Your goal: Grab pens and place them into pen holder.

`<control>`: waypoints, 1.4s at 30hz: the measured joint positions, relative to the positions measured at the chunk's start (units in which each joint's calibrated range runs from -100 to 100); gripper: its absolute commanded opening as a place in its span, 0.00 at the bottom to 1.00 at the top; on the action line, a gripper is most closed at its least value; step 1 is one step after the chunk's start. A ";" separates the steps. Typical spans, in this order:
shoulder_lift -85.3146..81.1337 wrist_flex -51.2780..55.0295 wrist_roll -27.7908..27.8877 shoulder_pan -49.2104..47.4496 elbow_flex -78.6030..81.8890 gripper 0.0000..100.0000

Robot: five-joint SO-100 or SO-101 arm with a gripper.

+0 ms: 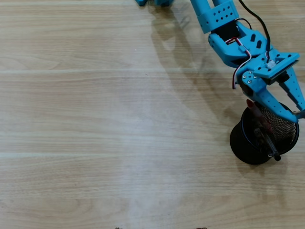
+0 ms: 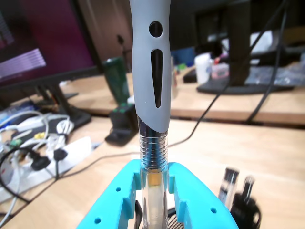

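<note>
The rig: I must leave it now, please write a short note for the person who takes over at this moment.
Pincer: shut on a pen with a grey grip, held upright in the wrist view.
Arm: in the overhead view the pincer is over the pen holder at the right edge of the table.
Done: at least two pens stand in the holder; the exact count is unclear.
No pens lie loose on the visible table.
Left: lower and release the held pen into the holder, then check out of view for more.
</note>
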 measured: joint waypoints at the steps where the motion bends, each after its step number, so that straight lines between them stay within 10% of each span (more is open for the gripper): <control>1: 0.59 -1.46 0.26 0.51 0.00 0.04; 6: 2.62 -7.67 0.73 2.70 0.00 0.16; 21: -0.93 -8.18 9.18 2.03 3.36 0.12; 26: -17.01 14.99 18.52 -2.70 12.22 0.12; 35: -53.58 90.87 45.33 0.84 21.78 0.13; 42: -85.99 102.07 51.80 5.32 53.21 0.12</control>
